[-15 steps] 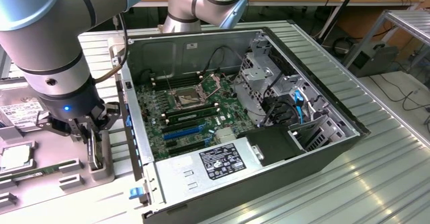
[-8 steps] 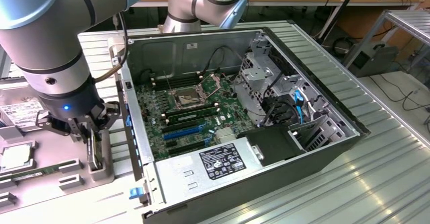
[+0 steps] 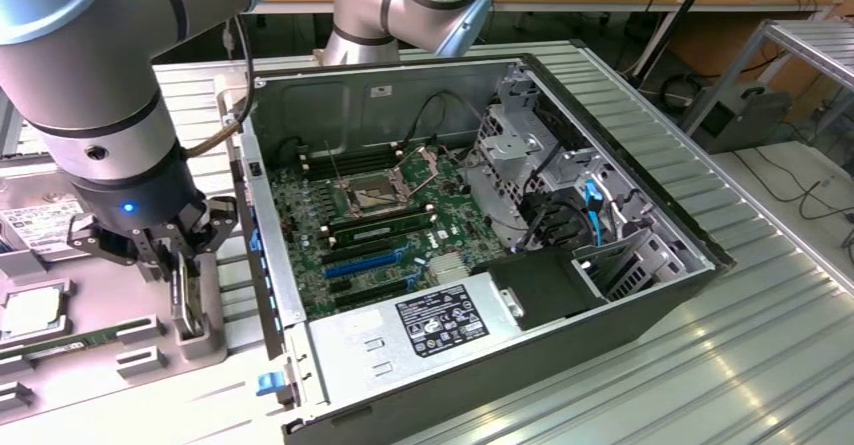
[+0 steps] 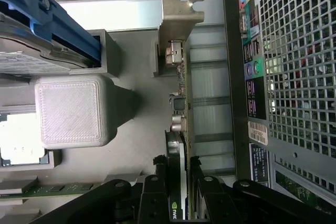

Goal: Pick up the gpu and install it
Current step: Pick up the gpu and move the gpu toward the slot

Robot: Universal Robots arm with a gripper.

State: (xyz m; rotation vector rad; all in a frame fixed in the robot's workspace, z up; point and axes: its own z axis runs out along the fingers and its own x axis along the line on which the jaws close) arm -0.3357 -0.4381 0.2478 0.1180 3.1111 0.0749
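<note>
The gpu [image 4: 182,129] stands upright in a holder [image 4: 79,108] beside the computer case [image 4: 294,77]

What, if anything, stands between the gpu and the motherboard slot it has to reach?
The gripper is closed on the gpu, which stands in a grey holder outside the computer case. The case's rear wall rises between holder and motherboard. The case is open on top, and nothing visible covers the blue slot.
</note>
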